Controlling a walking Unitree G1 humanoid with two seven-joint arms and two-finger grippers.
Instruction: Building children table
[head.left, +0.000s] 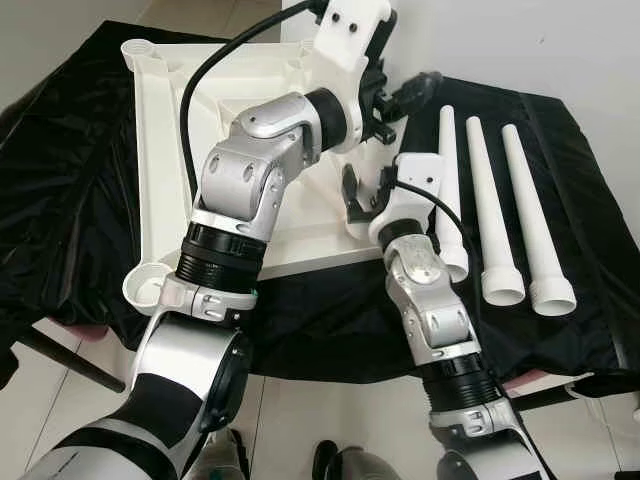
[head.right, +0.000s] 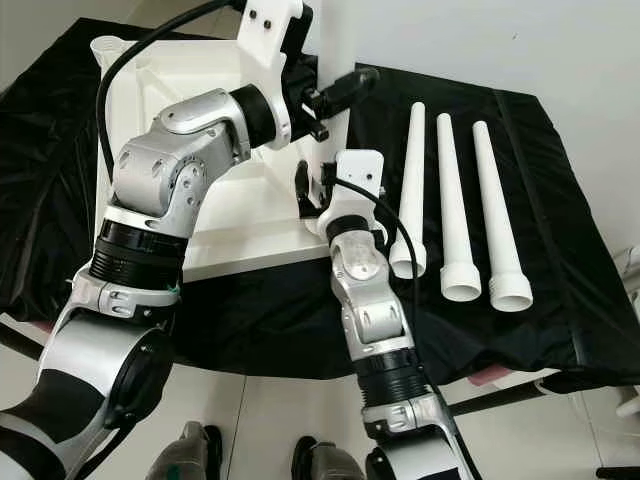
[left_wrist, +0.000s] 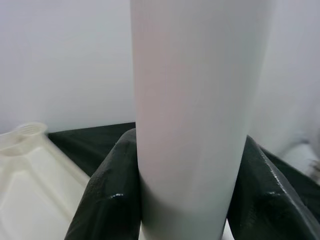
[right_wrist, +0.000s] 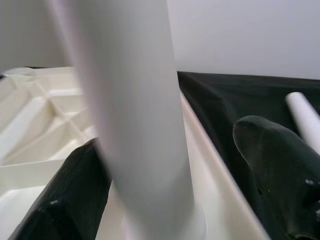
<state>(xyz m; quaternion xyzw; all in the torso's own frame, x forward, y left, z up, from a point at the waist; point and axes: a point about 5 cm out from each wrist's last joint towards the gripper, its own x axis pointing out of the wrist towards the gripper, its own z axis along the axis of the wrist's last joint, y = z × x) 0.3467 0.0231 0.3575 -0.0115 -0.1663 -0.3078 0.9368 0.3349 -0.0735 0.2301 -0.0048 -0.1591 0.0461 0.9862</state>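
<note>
A white table leg (left_wrist: 192, 115) is stood upright at the near right corner of the upturned white tabletop (head.left: 165, 170), its base seated in the corner socket. It is clamped by the left gripper (left_wrist: 185, 192), whose black fingers (left_wrist: 107, 197) are pressed against both sides of the leg partway up. The right gripper (right_wrist: 170, 195) is placed lower down, w/ its fingers (right_wrist: 277, 165) spread either side of the leg's base; one finger is close beside the leg, the other is held apart from it, so the leg isn't pinched there.

Just right of the right gripper, 3 more white legs (head.left: 487, 215) are laid side by side on the black cloth (head.left: 560, 200), wide ends toward the robot. The tabletop is laid underside-up on the same cloth, w/ round sockets (head.left: 147, 285) seen at its left corners
</note>
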